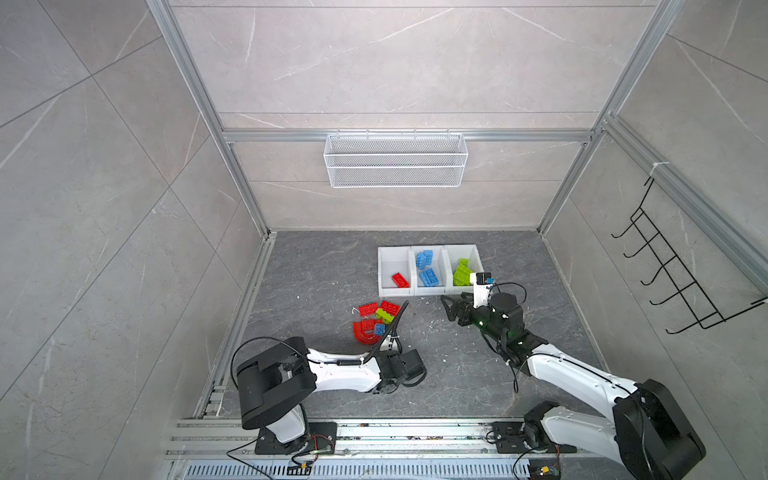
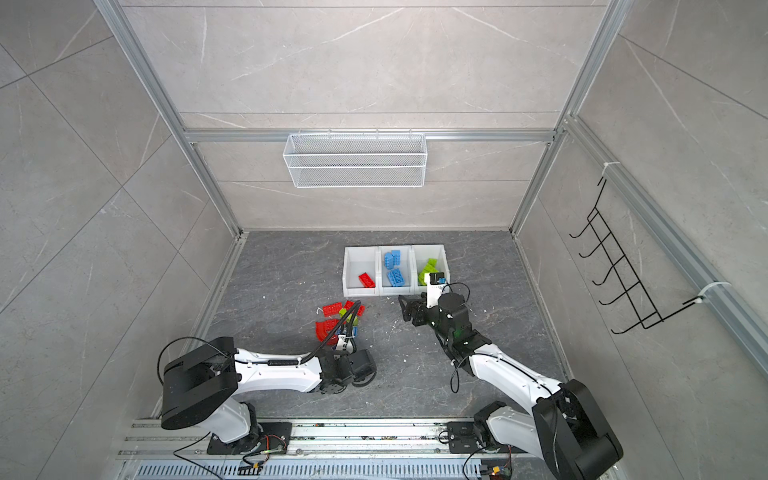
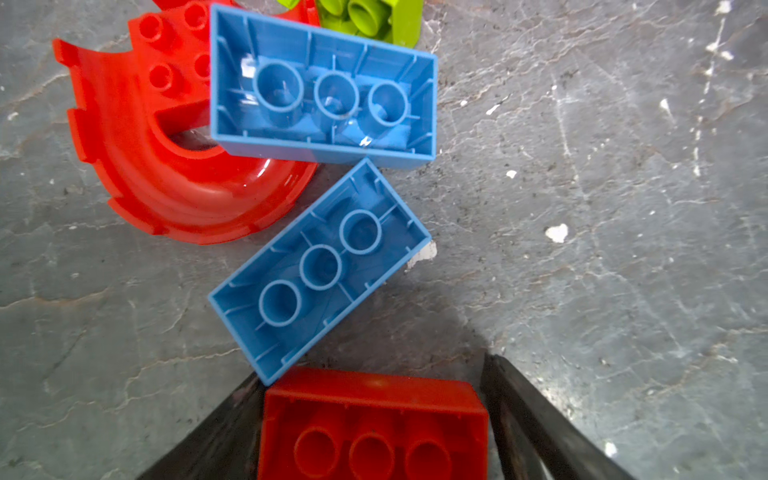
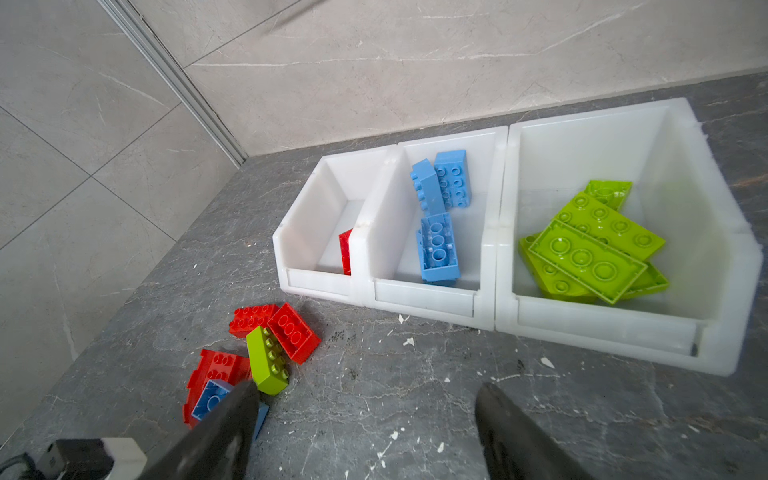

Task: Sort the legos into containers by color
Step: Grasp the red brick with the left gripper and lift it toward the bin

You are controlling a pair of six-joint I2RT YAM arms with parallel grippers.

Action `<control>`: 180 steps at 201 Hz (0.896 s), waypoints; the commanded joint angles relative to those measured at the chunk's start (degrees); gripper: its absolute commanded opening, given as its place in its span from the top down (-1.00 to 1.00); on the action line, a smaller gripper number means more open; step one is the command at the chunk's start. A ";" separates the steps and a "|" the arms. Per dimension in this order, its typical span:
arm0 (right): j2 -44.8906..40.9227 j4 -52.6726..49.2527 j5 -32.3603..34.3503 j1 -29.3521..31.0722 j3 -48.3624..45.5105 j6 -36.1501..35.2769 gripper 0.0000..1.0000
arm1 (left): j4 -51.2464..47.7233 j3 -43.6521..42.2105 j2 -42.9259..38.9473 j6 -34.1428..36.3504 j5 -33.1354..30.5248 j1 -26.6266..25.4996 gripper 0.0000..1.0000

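Left wrist view showed a red rectangular plastic brick [image 3: 374, 424], underside up with three round tubes exposed, pinched lengthwise by the left gripper [image 3: 371, 372]: one black finger [image 3: 216, 436] lay against each short end. Whether this brick rested on the surface could not be determined. A blue rectangular plastic brick [image 3: 320, 266], underside up, met a corner of the red brick; a second blue brick [image 3: 322, 87], also underside up, overlapped a red arch-shaped plastic piece [image 3: 137, 166]. A lime green plastic brick [image 3: 370, 16] sat just past the second blue brick. Right wrist view showed two more red bricks [image 4: 293, 334] touching each other at the edge of the cluster nearest the bins. In both top views this loose cluster [image 1: 376, 320] lay on the dark grey stone-patterned tabletop [image 1: 316, 266], near the front left corner of the three joined white plastic open-top bins [image 4: 494, 232]. Contents of the row, read left to right in a top view, were: a single red brick [image 1: 400, 279], several blue bricks [image 1: 427, 266], several lime green bricks [image 1: 461, 272]. The right gripper [image 4: 368, 388] was positioned just in front of the bins, over bare tabletop, with its fingers spread wide apart and empty. A white wire mesh basket [image 1: 395, 162] hung on the aluminium rail [image 1: 291, 136] of the rear wall, well apart from the bins, and a black wire hook rack [image 1: 675, 268] hung on the right-hand wall.
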 commanded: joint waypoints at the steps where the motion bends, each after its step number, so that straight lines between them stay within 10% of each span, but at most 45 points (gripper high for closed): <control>1: 0.25 -0.52 -0.02 -0.01 1.59 -0.84 -0.68 | 0.52 1.18 -0.18 0.58 -0.76 0.00 -0.51; 107: -0.51 -0.96 0.31 0.00 1.60 -1.02 -0.68 | -2.49 1.88 -7.47 2.28 -0.13 -0.05 0.00; 180: 0.13 -0.78 -0.61 0.04 1.89 -0.68 -0.68 | -4.12 17.25 -13.04 28.23 9.33 15.11 0.09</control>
